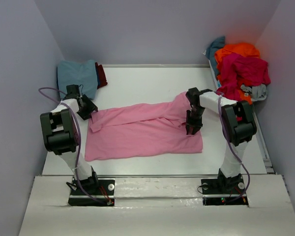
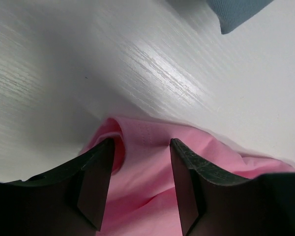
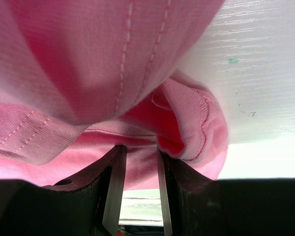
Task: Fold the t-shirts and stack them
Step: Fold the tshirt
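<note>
white tabletop point(image 1: 137, 81) fills most of my overhead view. across its middle lies the pink t-shirt point(image 1: 142, 135), spread wide and mostly flat, with its upper right part raised off the surface where the right arm meets it. at the back right corner sits a loose heap of t-shirts point(image 1: 241, 69) in orange, crimson, teal and grey. at the back left a teal-blue t-shirt point(image 1: 78, 74) lies folded, with a dark red cloth point(image 1: 102, 74) touching its right side. my left gripper point(image 1: 86, 110) is at the pink shirt's upper left corner, its fingers apart with a pink fold lying between them, not pinched. my right gripper point(image 1: 192, 125) is part open at a bunched, stitched fold near the shirt's right edge
</note>
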`<move>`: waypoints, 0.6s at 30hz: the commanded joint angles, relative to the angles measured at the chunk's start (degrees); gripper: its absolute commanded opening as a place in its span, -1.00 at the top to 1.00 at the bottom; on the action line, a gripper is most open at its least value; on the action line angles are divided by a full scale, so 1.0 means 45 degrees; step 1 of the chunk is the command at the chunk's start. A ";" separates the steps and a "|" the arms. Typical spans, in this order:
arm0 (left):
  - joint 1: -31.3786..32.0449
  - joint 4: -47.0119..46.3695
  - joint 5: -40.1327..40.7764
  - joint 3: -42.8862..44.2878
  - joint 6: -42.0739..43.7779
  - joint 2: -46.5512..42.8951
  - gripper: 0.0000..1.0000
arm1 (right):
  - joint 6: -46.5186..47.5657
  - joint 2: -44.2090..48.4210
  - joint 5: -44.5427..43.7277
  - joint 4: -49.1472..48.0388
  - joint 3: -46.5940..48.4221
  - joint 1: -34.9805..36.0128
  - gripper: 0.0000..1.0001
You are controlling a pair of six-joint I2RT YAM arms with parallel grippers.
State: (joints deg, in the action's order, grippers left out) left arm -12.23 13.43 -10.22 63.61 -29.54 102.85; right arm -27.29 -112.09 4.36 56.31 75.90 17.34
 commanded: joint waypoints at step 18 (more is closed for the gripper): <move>-0.0036 -0.0075 0.0454 0.0023 0.0178 -0.0413 0.68 | -0.0049 0.0066 -0.0227 -0.0444 -0.0694 0.0130 0.25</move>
State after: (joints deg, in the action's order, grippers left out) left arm -12.23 13.06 -9.78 63.64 -28.99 103.22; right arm -27.29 -111.59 4.47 56.05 75.02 17.34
